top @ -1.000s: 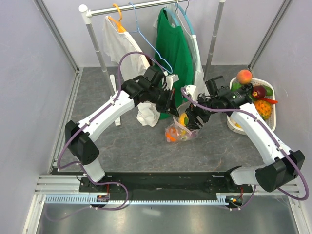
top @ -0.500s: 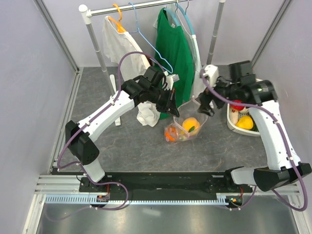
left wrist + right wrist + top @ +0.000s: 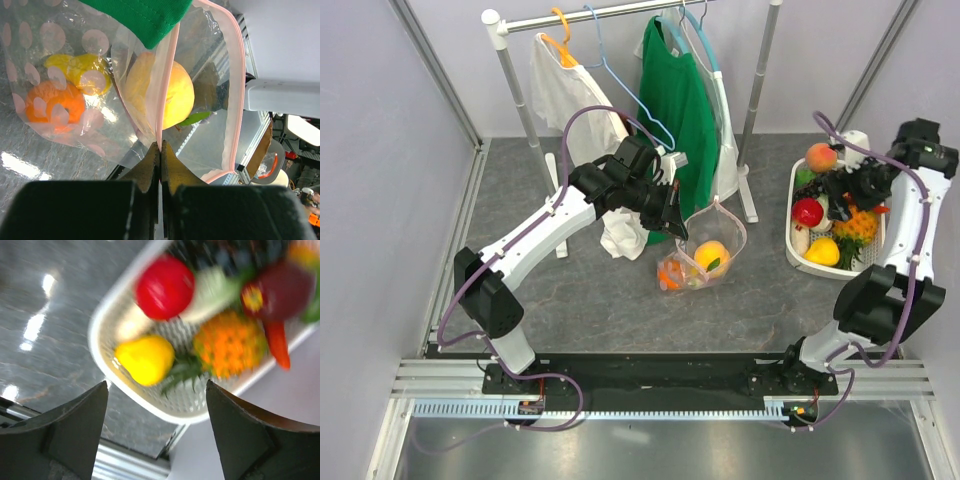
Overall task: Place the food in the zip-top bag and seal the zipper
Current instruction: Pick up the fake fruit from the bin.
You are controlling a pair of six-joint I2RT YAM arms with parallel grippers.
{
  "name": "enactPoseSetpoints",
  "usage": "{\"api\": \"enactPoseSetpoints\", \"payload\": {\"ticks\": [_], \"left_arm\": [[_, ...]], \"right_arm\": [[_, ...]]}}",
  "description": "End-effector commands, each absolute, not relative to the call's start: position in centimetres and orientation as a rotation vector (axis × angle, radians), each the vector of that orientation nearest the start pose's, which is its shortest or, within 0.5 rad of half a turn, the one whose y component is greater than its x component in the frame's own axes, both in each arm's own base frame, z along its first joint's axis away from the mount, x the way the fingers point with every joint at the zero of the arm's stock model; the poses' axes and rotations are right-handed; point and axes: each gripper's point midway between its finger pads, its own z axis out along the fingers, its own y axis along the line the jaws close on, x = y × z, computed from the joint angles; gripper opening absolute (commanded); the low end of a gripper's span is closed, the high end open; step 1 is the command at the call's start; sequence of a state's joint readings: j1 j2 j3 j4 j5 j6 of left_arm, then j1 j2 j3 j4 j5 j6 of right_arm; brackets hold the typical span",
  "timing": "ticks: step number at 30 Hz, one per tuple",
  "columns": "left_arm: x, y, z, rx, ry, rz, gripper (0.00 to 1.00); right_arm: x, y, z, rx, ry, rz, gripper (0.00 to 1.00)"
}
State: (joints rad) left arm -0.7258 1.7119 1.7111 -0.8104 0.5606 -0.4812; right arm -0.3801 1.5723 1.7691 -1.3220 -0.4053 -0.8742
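The clear zip-top bag (image 3: 720, 235) with pink dots stands open mid-table. My left gripper (image 3: 676, 224) is shut on its pink zipper strip (image 3: 161, 125) and holds that rim up. Inside lie a yellow-orange fruit (image 3: 170, 92), an orange piece (image 3: 55, 105) and a small yellow piece (image 3: 75, 72). My right gripper (image 3: 842, 196) is open and empty above the white basket (image 3: 796, 240) at the right. In the right wrist view its gripper (image 3: 155, 385) hangs over a yellow fruit (image 3: 145, 359), a red fruit (image 3: 165, 287) and a knobbly orange fruit (image 3: 230, 342).
A clothes rack (image 3: 520, 100) with a white garment (image 3: 570, 90) and a green garment (image 3: 675, 95) stands at the back, and the green cloth hangs close above the bag (image 3: 140, 15). A peach (image 3: 822, 157) tops the basket. The right wall is close beside the basket.
My right arm has left the bag's mouth and swung right to hover over the basket. A yellow-orange fruit now lies in the bag. The left arm has not moved.
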Motion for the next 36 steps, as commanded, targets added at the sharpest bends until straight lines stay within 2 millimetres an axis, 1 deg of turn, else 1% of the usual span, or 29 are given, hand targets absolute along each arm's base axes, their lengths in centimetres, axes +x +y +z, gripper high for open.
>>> {"api": "enactPoseSetpoints", "payload": {"ticks": [1, 2, 3, 4, 5, 6, 7, 8, 9, 10, 11, 12, 13, 14, 16, 17, 19, 20, 21, 25, 29, 32, 36], "left_arm": [[24.1, -36.0, 28.0, 0.641, 2.416, -1.233, 0.03], [24.1, -36.1, 28.0, 0.641, 2.415, -1.230, 0.03], [24.2, -36.1, 27.9, 0.639, 2.420, -1.228, 0.03], [24.2, -36.1, 28.0, 0.640, 2.416, -1.231, 0.03], [24.2, -36.1, 27.9, 0.639, 2.420, -1.232, 0.03], [24.2, -36.2, 27.9, 0.637, 2.420, -1.233, 0.03], [24.2, -36.2, 27.9, 0.641, 2.419, -1.233, 0.03], [24.3, -36.2, 27.9, 0.637, 2.419, -1.229, 0.03], [24.3, -36.2, 27.9, 0.639, 2.416, -1.229, 0.03], [24.4, -36.1, 27.8, 0.641, 2.415, -1.222, 0.02], [24.4, -36.0, 27.8, 0.636, 2.418, -1.220, 0.02], [24.4, -36.0, 27.8, 0.641, 2.418, -1.220, 0.02], [24.3, -36.1, 27.8, 0.641, 2.419, -1.221, 0.02], [24.3, -36.0, 27.8, 0.637, 2.420, -1.221, 0.02], [24.2, -36.1, 27.7, 0.640, 2.424, -1.226, 0.02], [24.2, -36.1, 27.7, 0.638, 2.425, -1.227, 0.02], [24.3, -36.1, 27.6, 0.638, 2.427, -1.227, 0.02], [24.2, -36.1, 27.5, 0.638, 2.430, -1.227, 0.02], [24.2, -36.1, 27.5, 0.639, 2.430, -1.229, 0.02], [24.2, -36.2, 27.5, 0.639, 2.432, -1.233, 0.02], [24.4, -36.2, 27.4, 0.635, 2.433, -1.226, 0.02], [24.4, -36.2, 27.3, 0.628, 2.438, -1.224, 0.02], [24.4, -36.2, 27.2, 0.633, 2.439, -1.222, 0.02]], "right_arm": [[28.8, -14.4, 22.7, -0.490, 2.641, 0.079, 0.81], [28.7, -15.3, 22.2, -0.418, 2.654, 0.070, 0.75], [28.2, -16.7, 21.6, -0.334, 2.675, 0.038, 0.71], [28.3, -17.4, 20.5, -0.252, 2.684, 0.030, 0.69], [28.1, -17.8, 20.1, -0.201, 2.690, 0.021, 0.64], [27.7, -18.5, 19.6, -0.148, 2.707, -0.014, 0.63], [27.8, -18.7, 18.6, -0.105, 2.705, -0.018, 0.63], [27.6, -18.6, 18.7, -0.066, 2.692, -0.029, 0.63], [27.9, -18.5, 18.7, -0.066, 2.665, -0.026, 0.63], [27.5, -17.8, 17.9, -0.075, 2.668, 0.000, 0.63], [27.4, -17.5, 18.1, -0.100, 2.647, 0.002, 0.66], [27.3, -17.0, 17.9, -0.105, 2.646, 0.023, 0.68], [27.1, -16.5, 17.4, -0.109, 2.652, 0.059, 0.70], [27.0, -16.2, 17.0, -0.116, 2.662, 0.077, 0.76], [26.9, -15.3, 15.7, -0.135, 2.691, 0.115, 0.81], [27.0, -15.1, 15.4, -0.146, 2.697, 0.122, 0.85], [27.6, -14.7, 14.6, -0.161, 2.700, 0.116, 0.90], [27.9, -14.6, 14.4, -0.173, 2.702, 0.112, 0.94], [28.5, -14.3, 14.1, -0.190, 2.692, 0.102, 0.96], [29.7, -13.8, 13.0, -0.213, 2.698, 0.111, 0.97], [30.1, -13.7, 11.6, -0.208, 2.732, 0.125, 0.96], [30.0, -13.8, 10.5, -0.206, 2.754, 0.135, 0.96], [29.5, -13.0, 9.1, -0.210, 2.779, 0.204, 0.95]]}}
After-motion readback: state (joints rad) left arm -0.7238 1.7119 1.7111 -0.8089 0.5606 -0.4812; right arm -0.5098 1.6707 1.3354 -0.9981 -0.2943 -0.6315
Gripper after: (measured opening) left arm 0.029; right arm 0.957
